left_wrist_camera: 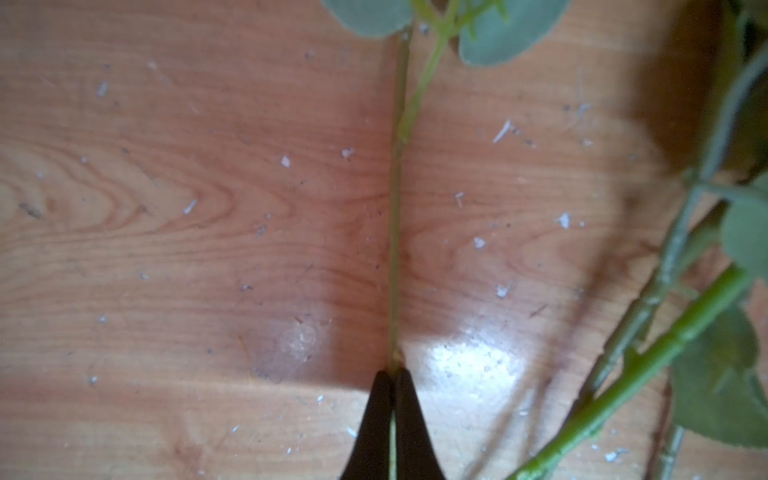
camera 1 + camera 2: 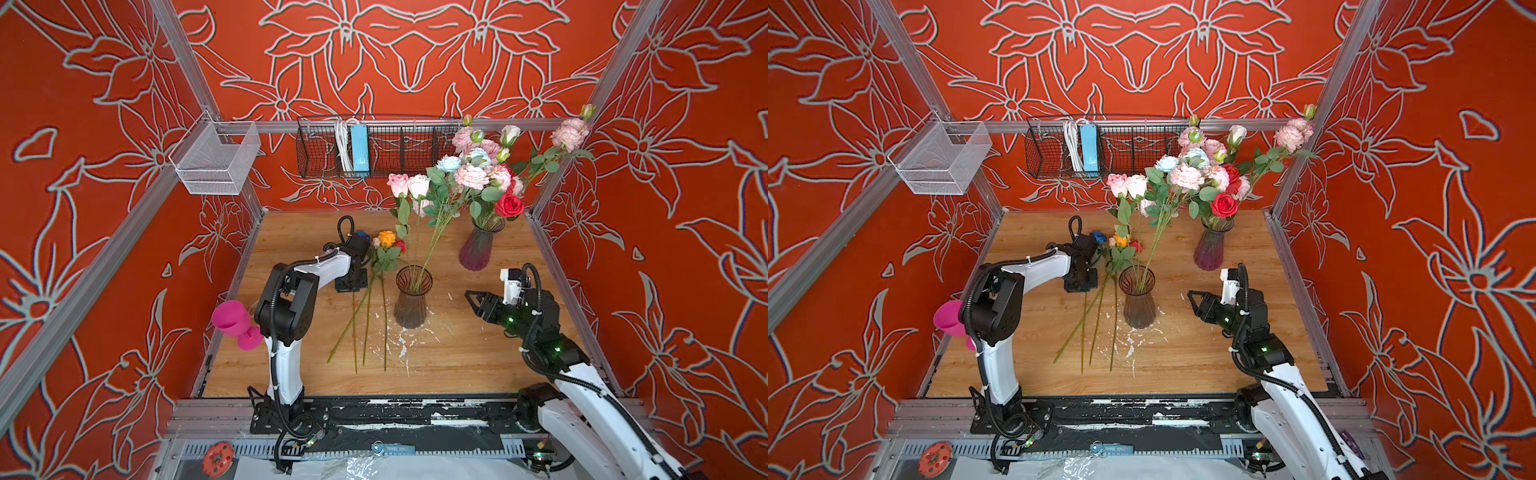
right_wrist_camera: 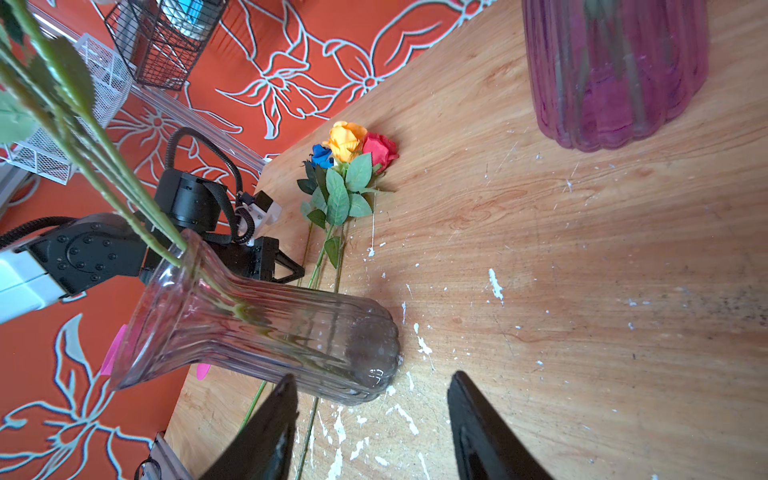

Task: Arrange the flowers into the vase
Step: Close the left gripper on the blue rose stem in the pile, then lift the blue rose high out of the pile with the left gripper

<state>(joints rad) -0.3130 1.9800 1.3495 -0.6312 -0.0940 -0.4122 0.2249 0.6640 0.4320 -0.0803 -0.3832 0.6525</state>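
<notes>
Left wrist view alone shows left gripper [image 1: 395,372] clamped on a flower stem [image 1: 395,228] (both top views hide this); right gripper [image 3: 372,375] agape, empty.

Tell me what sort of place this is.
Probably a robot test booth: a left arm and right arm mounted at a wooden table, inside a metal frame with red flowered walls.
</notes>
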